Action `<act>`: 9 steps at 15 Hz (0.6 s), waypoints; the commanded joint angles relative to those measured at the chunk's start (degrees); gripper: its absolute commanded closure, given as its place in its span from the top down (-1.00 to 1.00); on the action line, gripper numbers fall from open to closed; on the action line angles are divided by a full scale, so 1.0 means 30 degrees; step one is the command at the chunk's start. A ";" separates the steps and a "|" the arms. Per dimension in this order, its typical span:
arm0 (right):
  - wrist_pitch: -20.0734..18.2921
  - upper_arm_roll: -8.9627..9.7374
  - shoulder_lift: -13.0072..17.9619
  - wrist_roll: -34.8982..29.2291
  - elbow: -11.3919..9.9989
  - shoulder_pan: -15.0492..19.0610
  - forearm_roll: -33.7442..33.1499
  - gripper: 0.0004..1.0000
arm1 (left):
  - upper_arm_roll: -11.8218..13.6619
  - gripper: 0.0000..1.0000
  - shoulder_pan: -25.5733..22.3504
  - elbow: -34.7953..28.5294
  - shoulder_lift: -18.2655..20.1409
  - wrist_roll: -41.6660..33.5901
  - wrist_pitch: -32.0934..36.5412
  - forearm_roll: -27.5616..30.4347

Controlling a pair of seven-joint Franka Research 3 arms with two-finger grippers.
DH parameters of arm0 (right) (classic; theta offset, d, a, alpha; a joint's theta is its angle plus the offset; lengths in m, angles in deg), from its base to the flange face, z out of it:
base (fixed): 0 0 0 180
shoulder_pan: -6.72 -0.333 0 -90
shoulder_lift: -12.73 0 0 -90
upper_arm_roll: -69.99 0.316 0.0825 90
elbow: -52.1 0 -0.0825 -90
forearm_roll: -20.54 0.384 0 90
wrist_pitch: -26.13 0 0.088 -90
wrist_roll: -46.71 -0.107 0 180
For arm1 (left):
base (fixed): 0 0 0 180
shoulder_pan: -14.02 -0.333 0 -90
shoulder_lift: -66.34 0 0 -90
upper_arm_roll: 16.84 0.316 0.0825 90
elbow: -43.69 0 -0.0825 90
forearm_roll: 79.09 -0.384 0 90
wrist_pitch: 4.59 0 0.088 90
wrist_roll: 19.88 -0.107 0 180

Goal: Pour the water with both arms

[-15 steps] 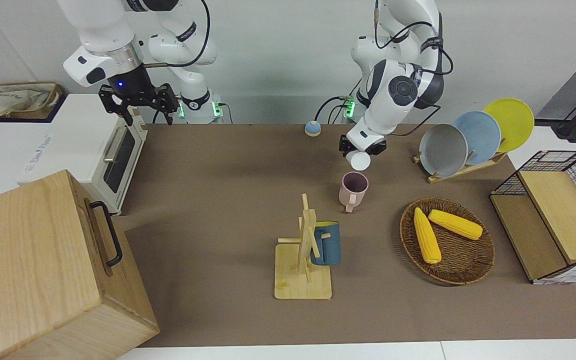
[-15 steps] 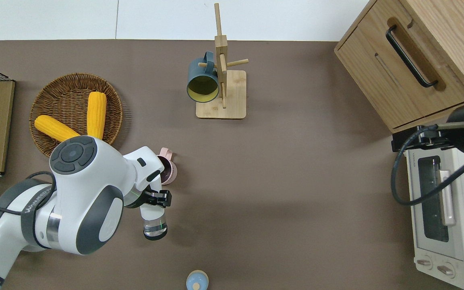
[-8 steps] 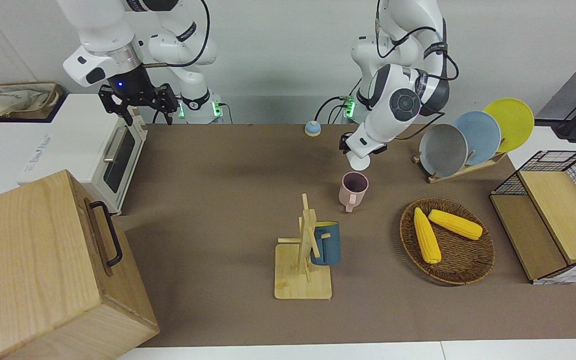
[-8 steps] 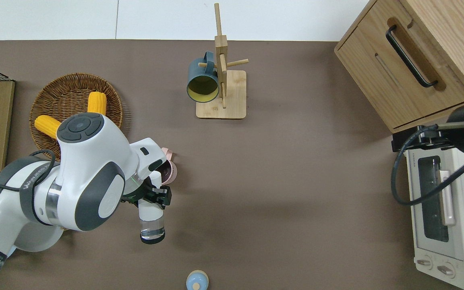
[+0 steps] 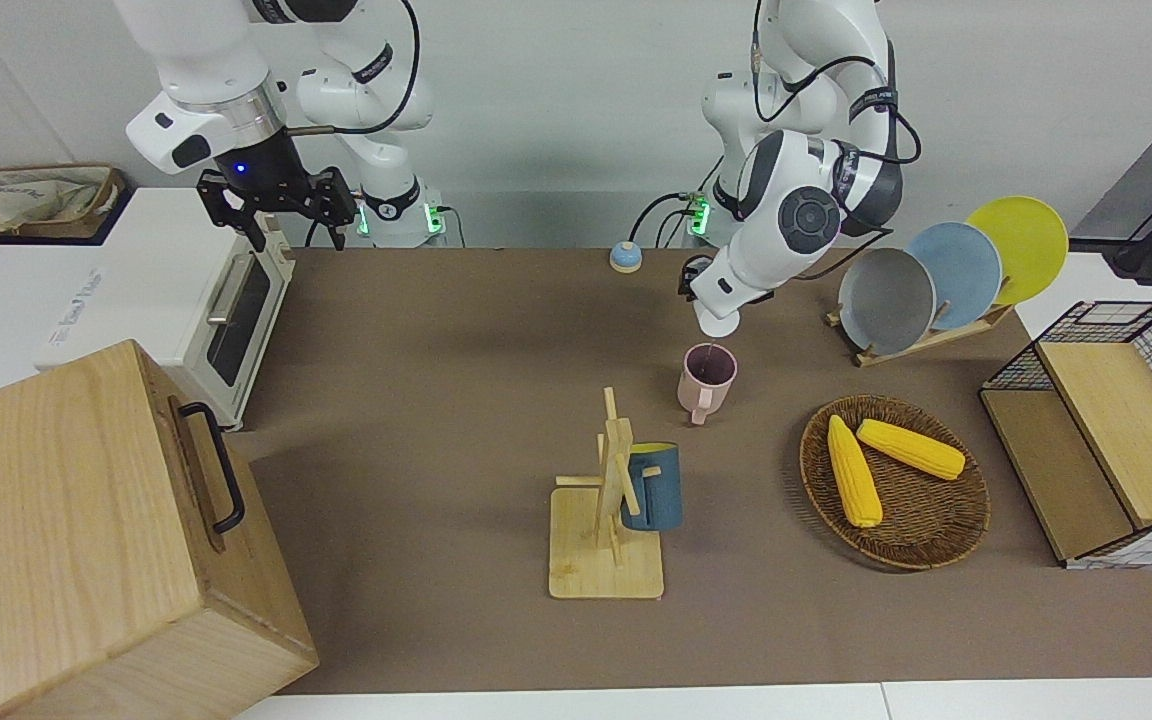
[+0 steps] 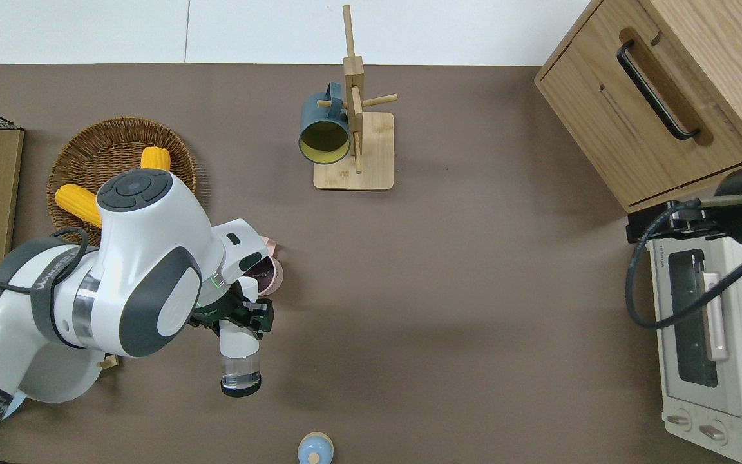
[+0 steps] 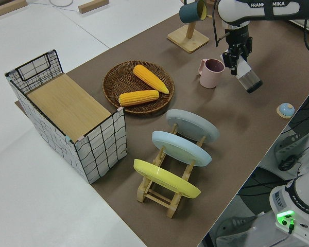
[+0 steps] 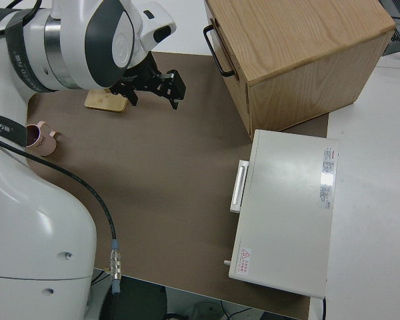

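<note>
- Clear bottle (image 6: 240, 353): clamped between the fingers of the left gripper (image 6: 242, 315), tipped well over, its lower end directed down and away from the pink mug; some water shows at that end.
- Pink mug (image 5: 706, 379): upright on the brown table mat (image 5: 456, 400), beside the bottle; no stream is seen running into it.
- Progress: no pouring seen; the water is judged still to be in the bottle. Left to do: pour, right the bottle, set it down.
- Right gripper (image 5: 276, 205): parked, fingers apart, holding nothing.
- Blue cap (image 6: 315, 449): on the mat, nearer to the robots than the mug.
- Blue mug (image 5: 654, 487): hung on the wooden mug rack (image 5: 608, 515), farther from the robots than the pink mug.
- Wicker basket (image 5: 921, 540): holds two corn cobs (image 5: 851, 470), toward the left arm's end.
</note>
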State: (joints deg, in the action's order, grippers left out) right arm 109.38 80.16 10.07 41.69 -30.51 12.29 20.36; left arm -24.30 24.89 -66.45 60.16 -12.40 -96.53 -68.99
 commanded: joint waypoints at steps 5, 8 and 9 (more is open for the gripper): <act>-0.0004 0.0010 0.0360 0.0414 -0.0442 0.0191 0.0529 0.98 | -0.0061 -1.00 -0.0167 0.1412 -0.0520 0.0263 0.1495 -0.0232; -0.0004 0.0010 0.0360 0.0414 -0.0442 0.0191 0.0529 0.98 | 0.0084 -1.00 -0.0167 0.1412 -0.0520 0.0234 0.1495 -0.0233; -0.0004 0.0010 0.0360 0.0414 -0.0442 0.0191 0.0529 0.98 | 0.0085 -1.00 -0.0167 0.1412 -0.0520 0.0234 0.1495 -0.0233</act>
State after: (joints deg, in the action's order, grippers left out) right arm 109.38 80.16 10.07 41.69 -30.51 12.29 20.36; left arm -24.21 24.87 -64.54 58.94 -12.40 -94.77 -69.00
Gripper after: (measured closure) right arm 0.009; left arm 0.366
